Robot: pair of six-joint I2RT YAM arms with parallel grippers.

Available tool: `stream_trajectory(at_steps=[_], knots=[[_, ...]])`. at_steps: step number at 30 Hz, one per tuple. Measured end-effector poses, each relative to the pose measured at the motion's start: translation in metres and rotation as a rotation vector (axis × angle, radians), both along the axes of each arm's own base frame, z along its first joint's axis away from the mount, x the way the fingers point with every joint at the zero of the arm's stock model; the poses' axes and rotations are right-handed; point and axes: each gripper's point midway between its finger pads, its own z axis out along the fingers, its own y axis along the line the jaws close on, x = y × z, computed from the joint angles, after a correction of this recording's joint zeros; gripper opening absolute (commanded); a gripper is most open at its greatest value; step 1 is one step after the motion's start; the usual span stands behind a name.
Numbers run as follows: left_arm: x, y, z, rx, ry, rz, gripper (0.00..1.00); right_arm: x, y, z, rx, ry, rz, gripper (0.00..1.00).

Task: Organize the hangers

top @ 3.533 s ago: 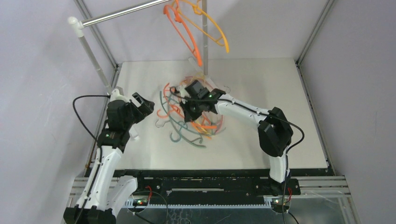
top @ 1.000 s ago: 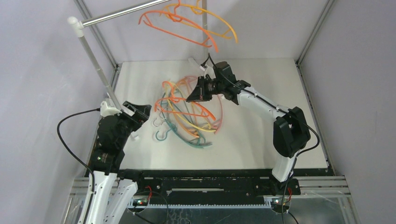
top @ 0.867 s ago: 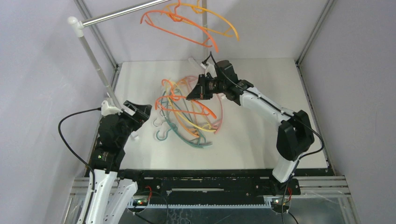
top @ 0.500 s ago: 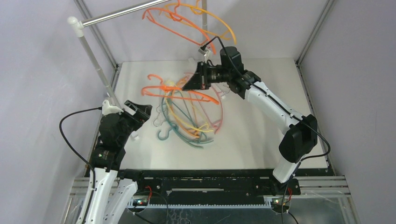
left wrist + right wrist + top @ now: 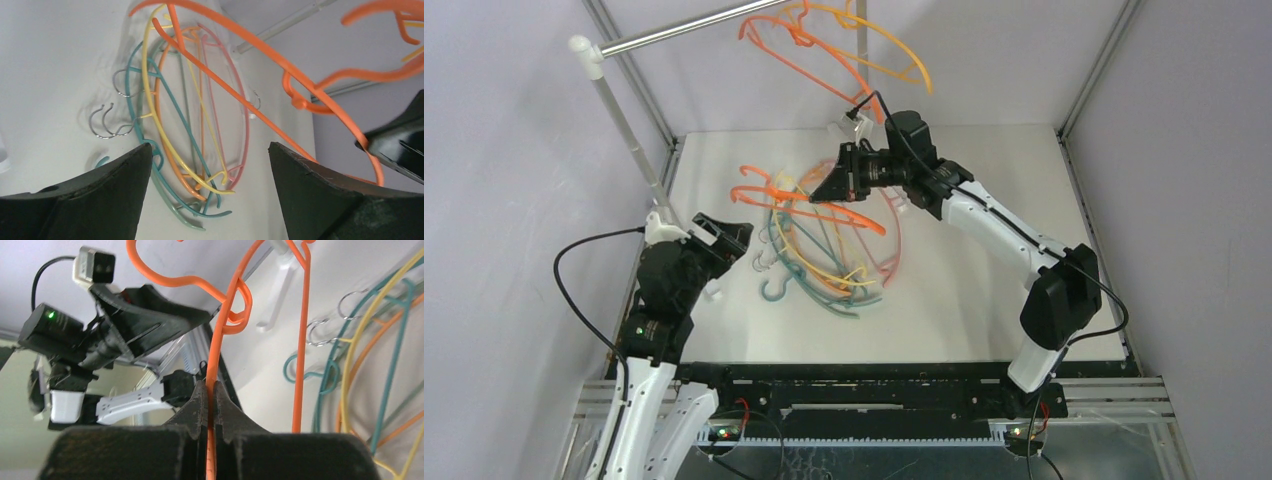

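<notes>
Step in hand: lifting one hanger out of the pile for the rail, as I judge it.
Right gripper [image 5: 824,188]: clenched on the thin rod of the orange hanger [image 5: 864,222]; the right wrist view shows the jaws pinched tight on it, just short of the neck loop.
Left gripper [image 5: 724,232]: released, jaws wide apart with nothing between them, raised at the left side of the bench [image 5: 984,200] and facing the pile.
Position of held hanger: raised above the pile, between it and the rail [image 5: 684,30]; whether it is wholly free of the others cannot be told.
Long axis: runs roughly left to right across the top view, dipping slightly toward the right arm. The neck end points toward the left arm.
Handling: probably very light, thin and springy. The rod looks smooth, so it may pivot in a two-finger pinch.
Grasp point: the rod near the neck looks like the best hold, since the curved arms there swing least and the hook end is left free.
Pile [image 5: 824,270]: teal, yellow, pink and orange hangers lying overlapped on the bench, metal hooks mostly toward the left arm. Crossed arms may snag a lifted one.
Hung hangers [image 5: 864,50]: orange and yellow ones already on the rail.
</notes>
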Motion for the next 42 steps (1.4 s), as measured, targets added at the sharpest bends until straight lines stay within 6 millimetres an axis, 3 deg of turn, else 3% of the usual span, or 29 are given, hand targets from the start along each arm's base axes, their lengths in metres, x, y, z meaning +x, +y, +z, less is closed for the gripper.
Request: stream_trajectory(at_steps=[5, 19, 30, 36, 39, 42], knots=[[0.002, -0.014, 0.011, -0.039, -0.038, -0.044, 0.91, 0.013, 0.004, 0.000, -0.009, -0.047, -0.075, 0.00], [0.028, -0.065, 0.039, -0.162, -0.107, -0.132, 0.90, 0.012, 0.038, -0.011, -0.077, -0.201, -0.109, 0.00], [0.048, -0.077, 0.057, -0.181, -0.143, -0.117, 0.89, 0.010, 0.036, -0.017, -0.111, -0.213, -0.102, 0.00], [0.061, -0.084, 0.066, -0.185, -0.161, -0.114, 0.86, 0.001, 0.033, -0.003, -0.098, -0.248, -0.093, 0.00], [0.065, -0.091, 0.066, -0.183, -0.160, -0.127, 0.83, 0.001, 0.031, -0.001, -0.101, -0.260, -0.099, 0.00], [0.068, -0.095, 0.060, -0.169, -0.146, -0.133, 0.72, 0.002, 0.029, -0.001, -0.114, -0.264, -0.105, 0.00]])
